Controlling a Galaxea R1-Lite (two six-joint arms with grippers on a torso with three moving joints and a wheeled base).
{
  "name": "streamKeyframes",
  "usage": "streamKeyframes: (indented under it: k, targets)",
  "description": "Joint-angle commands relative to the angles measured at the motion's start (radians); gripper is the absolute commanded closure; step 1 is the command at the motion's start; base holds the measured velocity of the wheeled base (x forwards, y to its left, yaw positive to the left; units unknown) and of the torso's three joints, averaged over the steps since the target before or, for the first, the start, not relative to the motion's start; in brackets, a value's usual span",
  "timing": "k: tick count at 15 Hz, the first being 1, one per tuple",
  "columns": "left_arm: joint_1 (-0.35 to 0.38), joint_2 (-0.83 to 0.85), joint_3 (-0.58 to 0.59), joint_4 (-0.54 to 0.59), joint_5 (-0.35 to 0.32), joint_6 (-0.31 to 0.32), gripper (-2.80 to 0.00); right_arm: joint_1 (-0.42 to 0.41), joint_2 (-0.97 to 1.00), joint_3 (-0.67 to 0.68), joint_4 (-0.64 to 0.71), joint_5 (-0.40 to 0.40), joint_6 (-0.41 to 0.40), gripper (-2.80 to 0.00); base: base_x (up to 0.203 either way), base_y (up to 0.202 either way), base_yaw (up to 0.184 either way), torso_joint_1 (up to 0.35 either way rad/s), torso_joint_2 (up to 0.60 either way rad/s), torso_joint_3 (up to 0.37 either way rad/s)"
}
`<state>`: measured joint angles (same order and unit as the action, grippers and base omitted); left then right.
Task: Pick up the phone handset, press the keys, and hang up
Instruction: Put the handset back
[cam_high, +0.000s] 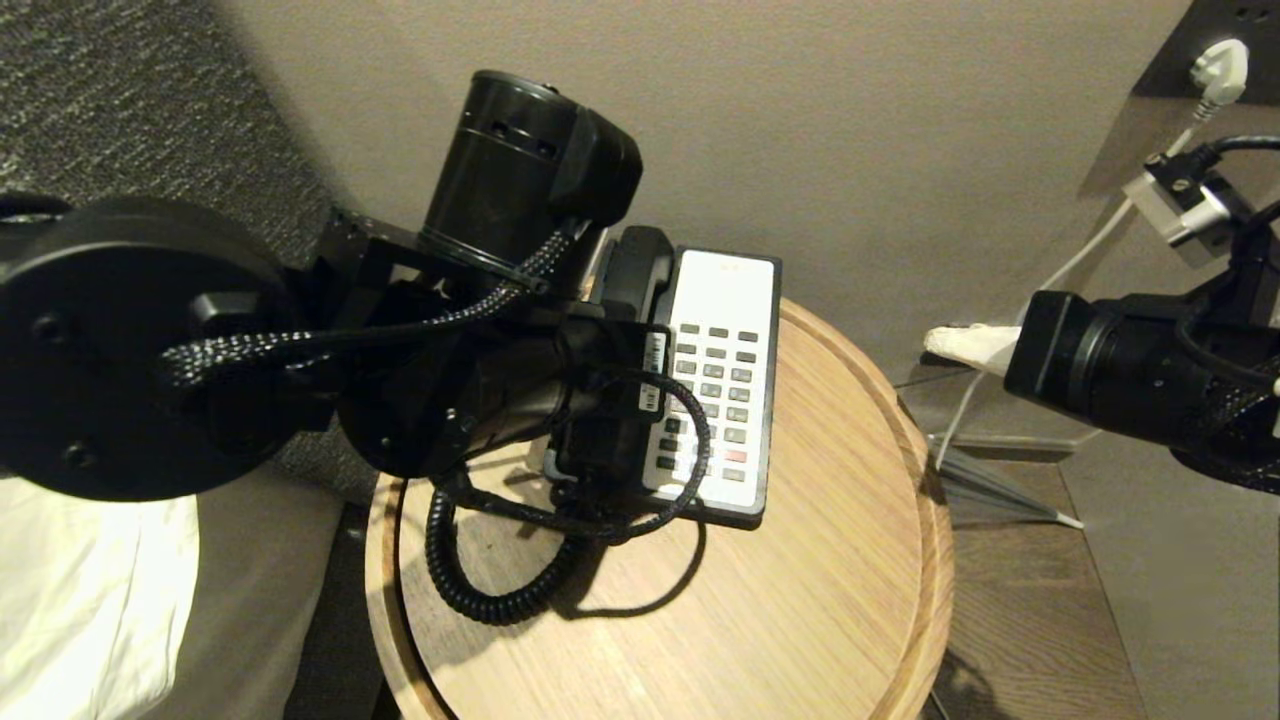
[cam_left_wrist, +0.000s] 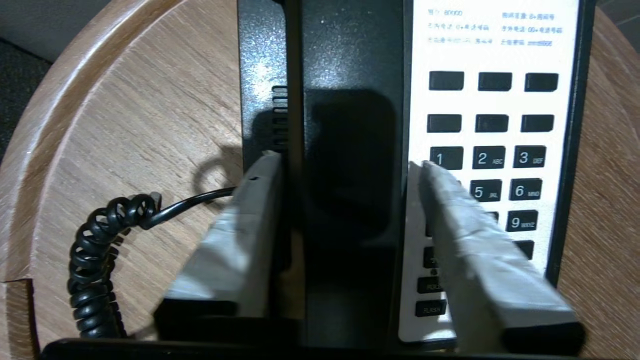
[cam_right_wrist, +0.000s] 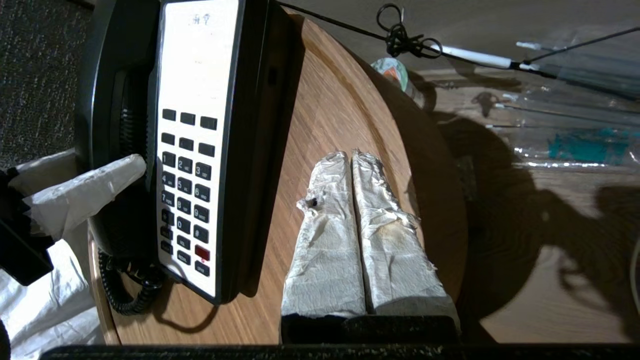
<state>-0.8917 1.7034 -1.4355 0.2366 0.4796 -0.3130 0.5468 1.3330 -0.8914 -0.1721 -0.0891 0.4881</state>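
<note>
Two pincers are in view. We see the left pincer (cam_left_wrist: 345, 165) spread astride the phone handset (cam_left_wrist: 350, 125), pads just beside its flanks, not visibly clamping. It lies in the cradle of the phone base (cam_left_wrist: 495, 40) on the round desk (cam_left_wrist: 125, 110). We judge this the hang-up or pickup stage — we cannot tell which. The right pincer (cam_right_wrist: 350, 160) hovers nearby, pressed together.

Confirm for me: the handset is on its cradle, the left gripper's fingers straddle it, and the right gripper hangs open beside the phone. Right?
Not quite. The right gripper is shut, its two wrapped fingers pressed together over the table, as the right wrist view shows. The rest holds: the handset lies on its cradle with the left gripper straddling it.
</note>
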Motion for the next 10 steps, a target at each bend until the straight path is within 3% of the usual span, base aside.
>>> streamKeyframes:
  k: [1,8,9,10]
  targets:
    - [0.002,-0.004,-0.002,-0.002,0.007,-0.001,-2.8,0.001,-0.001,0.006,-0.001,0.0,0.003,0.0,0.0,0.0,0.0,0.0,0.0,0.0]
    - [0.025,-0.159,0.025,0.017,0.014,-0.01,-2.8,0.002,-0.015,0.005,-0.003,-0.001,-0.008,0.0,0.0,0.0,0.0,0.0,0.0,0.0]
    - [0.05,-0.211,0.062,0.015,0.011,-0.012,0.0,0.004,-0.015,0.003,-0.001,-0.001,-0.011,0.0,0.0,0.0,0.0,0.0,0.0,0.0]
    - [0.074,-0.266,0.102,0.016,0.005,-0.012,0.0,0.004,-0.01,0.002,-0.001,0.0,-0.011,0.0,0.0,0.0,0.0,0.0,0.0,0.0]
